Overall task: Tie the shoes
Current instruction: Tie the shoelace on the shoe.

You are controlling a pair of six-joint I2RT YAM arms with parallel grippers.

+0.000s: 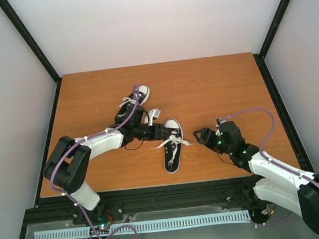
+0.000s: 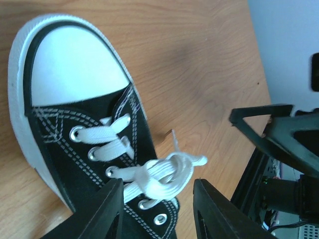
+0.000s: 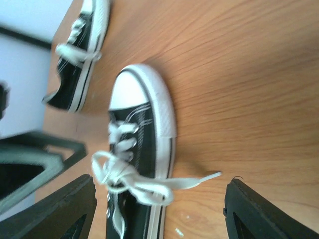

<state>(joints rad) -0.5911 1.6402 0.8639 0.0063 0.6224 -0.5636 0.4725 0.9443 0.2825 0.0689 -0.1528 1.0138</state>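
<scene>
Two black shoes with white toe caps lie on the wooden table: the far shoe (image 1: 137,95) (image 3: 79,55) and the near shoe (image 1: 173,153) (image 2: 65,79) (image 3: 142,104). My left gripper (image 1: 162,132) (image 2: 157,201) hovers over the near shoe's laces, jaws partly apart. A bunched loop of white lace (image 2: 167,172) lies between its fingers, not visibly pinched. My right gripper (image 1: 198,134) (image 3: 159,209) stands wide open just right of that shoe, holding nothing. A loose lace end (image 3: 199,180) trails onto the table between its fingers.
The far shoe's laces (image 1: 127,103) look tied or bunched beside the left arm's forearm (image 1: 101,141). Black frame rails run along the table's sides (image 1: 276,99). The right gripper's finger (image 2: 269,127) shows close by in the left wrist view.
</scene>
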